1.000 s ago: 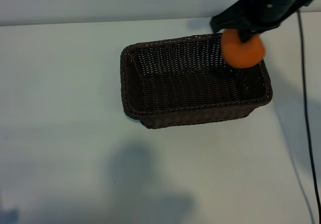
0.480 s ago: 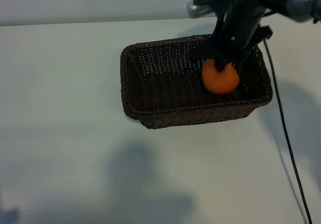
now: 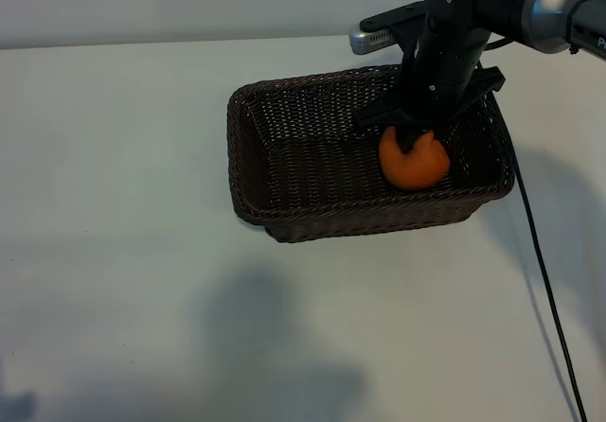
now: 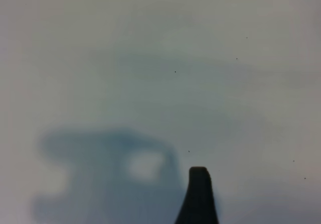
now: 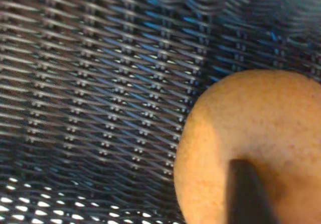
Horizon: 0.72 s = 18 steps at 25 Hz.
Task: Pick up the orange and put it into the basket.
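The orange (image 3: 414,162) lies inside the dark brown wicker basket (image 3: 248,162), on its floor near the right end. My right gripper (image 3: 415,141) stands straight above it, open, its fingers still astride the top of the fruit. In the right wrist view the orange (image 5: 251,128) fills the corner, with one dark finger (image 5: 248,196) crossing in front of it and the basket weave (image 5: 100,83) behind. My left arm is out of the exterior view; one finger (image 4: 199,196) of its open gripper hangs over bare table.
The basket stands on a white table (image 3: 123,252). The right arm's black cable (image 3: 540,271) trails down the table's right side. A shadow (image 3: 275,346) falls on the table's front part.
The right gripper carried the orange from above the basket's far right corner down into the basket, and its fingers have loosened. The left gripper has not moved.
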Motion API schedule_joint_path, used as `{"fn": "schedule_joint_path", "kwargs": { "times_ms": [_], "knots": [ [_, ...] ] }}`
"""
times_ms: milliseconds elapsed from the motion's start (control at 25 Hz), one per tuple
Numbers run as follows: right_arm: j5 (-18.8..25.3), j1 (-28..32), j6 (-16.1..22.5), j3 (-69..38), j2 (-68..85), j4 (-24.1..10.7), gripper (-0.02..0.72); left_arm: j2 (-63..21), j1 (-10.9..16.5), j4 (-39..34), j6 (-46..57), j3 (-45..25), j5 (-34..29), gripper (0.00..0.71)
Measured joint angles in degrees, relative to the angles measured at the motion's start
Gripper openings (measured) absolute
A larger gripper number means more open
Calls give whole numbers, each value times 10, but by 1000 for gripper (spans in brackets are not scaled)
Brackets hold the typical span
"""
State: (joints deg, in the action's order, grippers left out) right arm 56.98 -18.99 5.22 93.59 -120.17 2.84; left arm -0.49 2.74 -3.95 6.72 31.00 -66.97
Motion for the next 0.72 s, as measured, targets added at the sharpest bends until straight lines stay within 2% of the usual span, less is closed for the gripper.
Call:
{"fn": "schedule_joint_path", "kwargs": {
  "times_ms": [160,240,400,520,720],
  "knots": [
    [0,0,-5,0,2,9,601,0,0,0,0,0,0,592],
    [0,0,-6,0,8,13,682,0,0,0,0,0,0,592],
    [2,0,-7,0,33,15,699,0,0,0,-2,0,0,592],
    [13,0,-7,14,52,11,665,0,0,0,-2,0,0,592],
    [61,12,-7,74,62,-23,609,0,0,0,-2,0,0,592]
  ]
}}
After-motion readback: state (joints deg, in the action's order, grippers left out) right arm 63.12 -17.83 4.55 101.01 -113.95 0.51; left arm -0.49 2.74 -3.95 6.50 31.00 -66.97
